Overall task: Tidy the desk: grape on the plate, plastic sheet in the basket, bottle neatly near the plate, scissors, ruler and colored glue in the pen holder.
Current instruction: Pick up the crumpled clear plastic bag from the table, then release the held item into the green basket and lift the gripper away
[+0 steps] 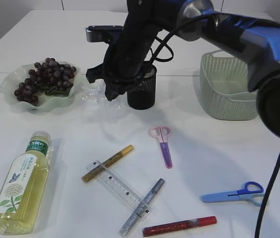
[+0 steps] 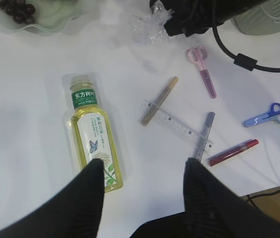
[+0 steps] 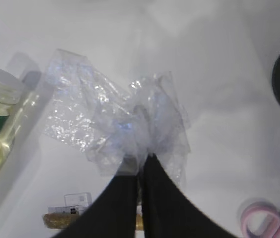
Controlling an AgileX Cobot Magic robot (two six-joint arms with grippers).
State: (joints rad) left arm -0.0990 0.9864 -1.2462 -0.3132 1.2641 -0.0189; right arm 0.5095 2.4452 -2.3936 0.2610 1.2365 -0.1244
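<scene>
My right gripper (image 3: pixel 141 161) is shut on the crumpled clear plastic sheet (image 3: pixel 95 119), left of the black mesh pen holder (image 1: pixel 142 91). The grape bunch (image 1: pixel 45 79) lies on the pale green plate (image 1: pixel 8 84). Front left, the yellow-green bottle (image 1: pixel 23 181) lies on its side. My left gripper (image 2: pixel 145 171) hangs open above the table with nothing between its fingers, its left finger over the bottle's base (image 2: pixel 107 178). The clear ruler (image 1: pixel 117 188) rests across the gold glue (image 1: pixel 107 162) and silver glue (image 1: pixel 142 206); red glue (image 1: pixel 179 226) is in front. Pink scissors (image 1: pixel 162 144) and blue scissors (image 1: pixel 237 193) lie flat.
The green woven basket (image 1: pixel 229 94) stands at the back right. My right arm (image 1: pixel 239 34) crosses above the pen holder from the right, with a black cable (image 1: pixel 274 188) hanging down the right side.
</scene>
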